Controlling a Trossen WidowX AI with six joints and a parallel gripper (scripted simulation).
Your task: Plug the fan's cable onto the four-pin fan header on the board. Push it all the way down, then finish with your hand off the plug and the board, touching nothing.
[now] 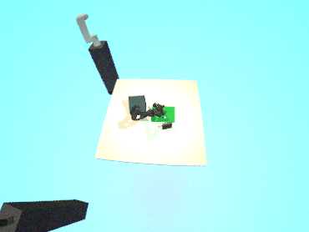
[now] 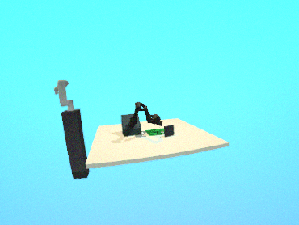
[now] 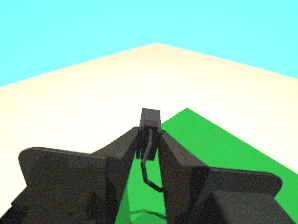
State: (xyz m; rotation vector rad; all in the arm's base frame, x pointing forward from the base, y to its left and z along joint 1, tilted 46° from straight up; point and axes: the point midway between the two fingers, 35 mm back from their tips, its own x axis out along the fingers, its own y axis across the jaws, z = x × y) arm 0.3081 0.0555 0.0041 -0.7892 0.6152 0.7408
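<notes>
My gripper [image 3: 148, 132] [image 1: 159, 108] [image 2: 157, 119] is shut on the fan cable's small dark plug [image 3: 150, 119], whose thin cable [image 3: 146, 167] hangs down between the fingers. It hovers over the green board [image 3: 215, 145] [image 1: 169, 113] [image 2: 153, 132]. The four-pin header is too small to make out in any view. The dark fan [image 1: 167, 125] [image 2: 169, 129] stands on the table just beside the board. The arm's base box [image 1: 137, 102] [image 2: 130, 125] stands to the left of the board.
The cream table [image 1: 175, 146] [image 2: 182, 142] [image 3: 90, 100] carries everything. A tall dark post with a grey jointed arm [image 1: 104, 67] [image 2: 74, 142] stands at one table corner. Another dark block [image 1: 46, 214] lies low at the near left of the top view.
</notes>
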